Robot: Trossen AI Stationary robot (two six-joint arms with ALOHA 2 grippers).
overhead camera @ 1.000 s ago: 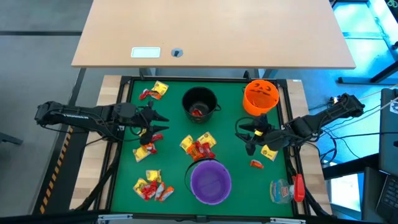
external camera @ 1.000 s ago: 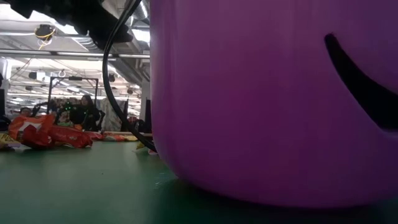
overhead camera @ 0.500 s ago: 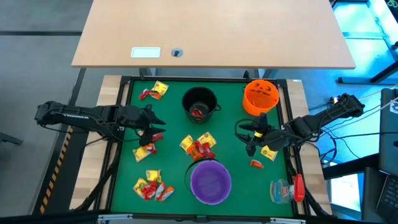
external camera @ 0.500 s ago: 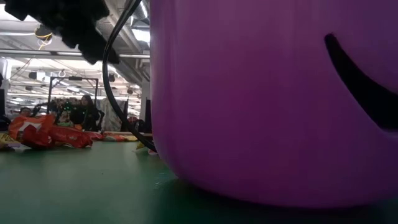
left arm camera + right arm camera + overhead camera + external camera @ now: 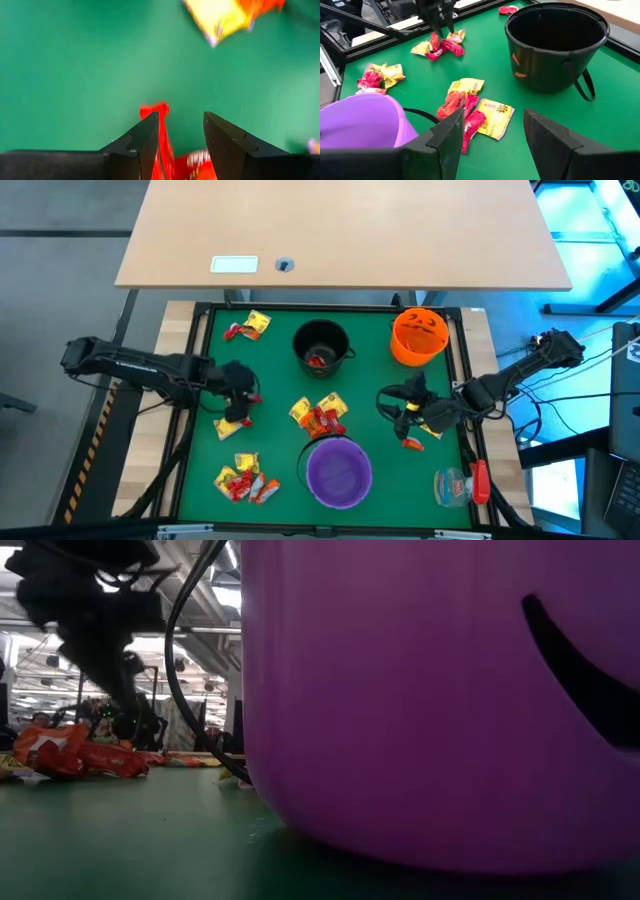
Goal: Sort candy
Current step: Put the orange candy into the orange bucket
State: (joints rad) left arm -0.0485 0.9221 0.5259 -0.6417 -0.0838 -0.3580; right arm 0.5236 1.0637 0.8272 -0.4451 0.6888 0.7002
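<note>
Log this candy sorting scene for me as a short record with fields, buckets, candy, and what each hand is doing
Buckets: black bucket, orange bucket, purple bucket
Black bucket contents: a red piece inside
Purple bucket contents: none seen
Candy: loose clusters on the green mat
Left hand: open, down over a red candy
Right hand: open, over the mat near a red piece
Other: clear plastic item

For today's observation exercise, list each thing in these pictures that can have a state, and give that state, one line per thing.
left gripper: open, down over a red candy on the green mat
right gripper: open, holding nothing
black bucket: upright, red candy inside
orange bucket: upright, contents unclear
purple bucket: upright, looks empty
loose candy: lying in clusters on the mat
</note>
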